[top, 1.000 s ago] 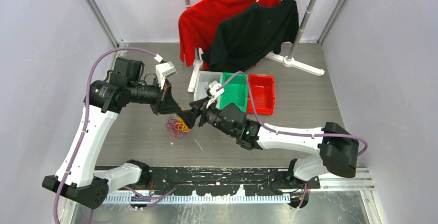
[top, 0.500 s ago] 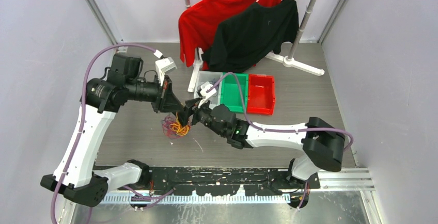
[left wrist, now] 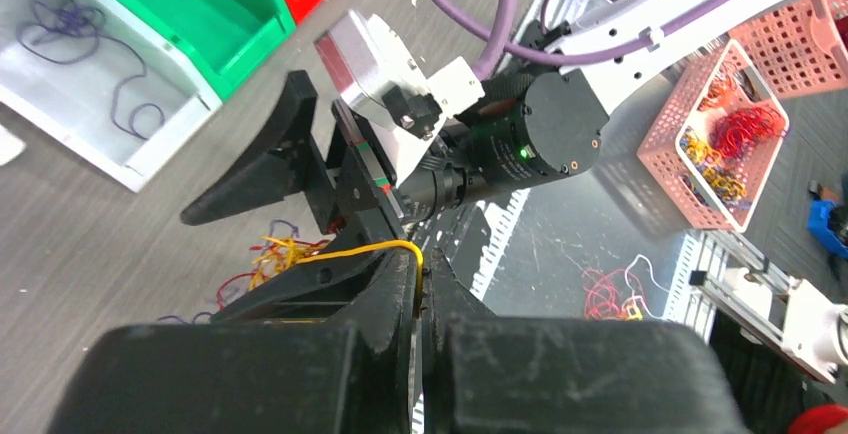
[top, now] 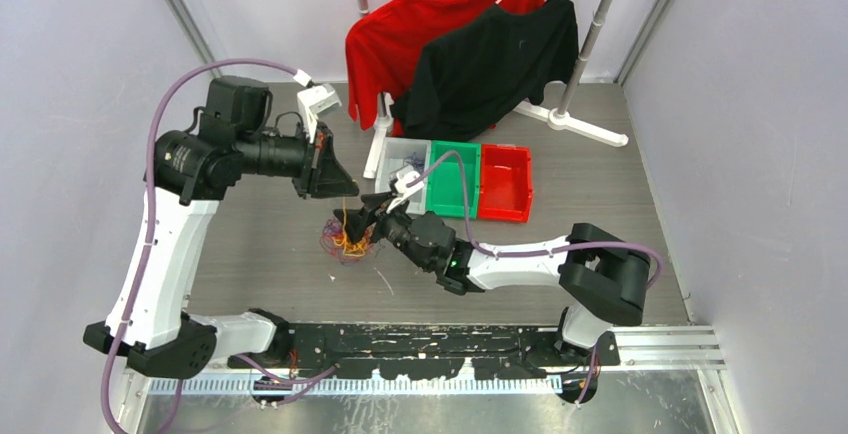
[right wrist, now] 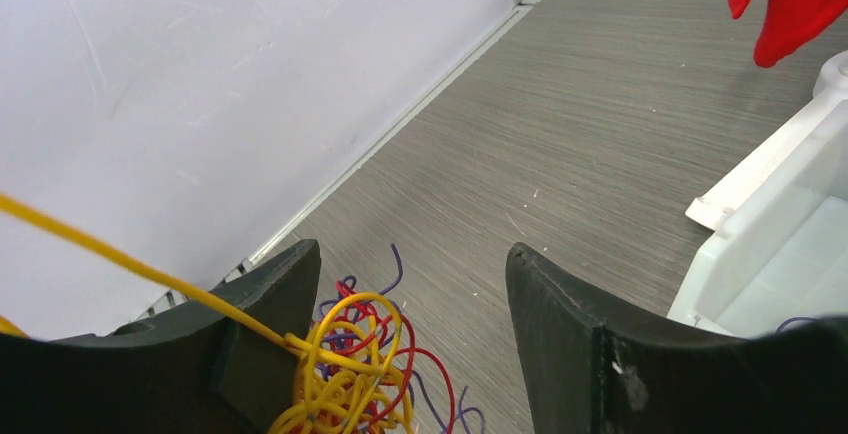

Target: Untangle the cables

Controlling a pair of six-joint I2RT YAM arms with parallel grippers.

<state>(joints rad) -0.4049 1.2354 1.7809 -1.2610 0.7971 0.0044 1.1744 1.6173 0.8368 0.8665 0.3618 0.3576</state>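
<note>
My left arm (top: 190, 159) reaches in high over the counter (top: 270, 244). Its jaws are pinched tight on one yellow cable (right wrist: 150, 272), which runs down to the pile. The cables (top: 345, 242) are mostly one knot of yellow, red and purple, so I think most of the work is left. My right arm (top: 510, 259) lies low, with its jaws wide apart by the knot, holding nothing. One purple cable (left wrist: 70, 29) sits in the white bin (left wrist: 40, 74).

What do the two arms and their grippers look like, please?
The left arm and right arm have white shells, black joints and black bases. A lilac hose loops along each, and a white camera block sits at each wrist. The left gripper and right gripper are black, each with two wedge-shaped fingers. A green light glows on the right arm's black wrist housing.
</note>
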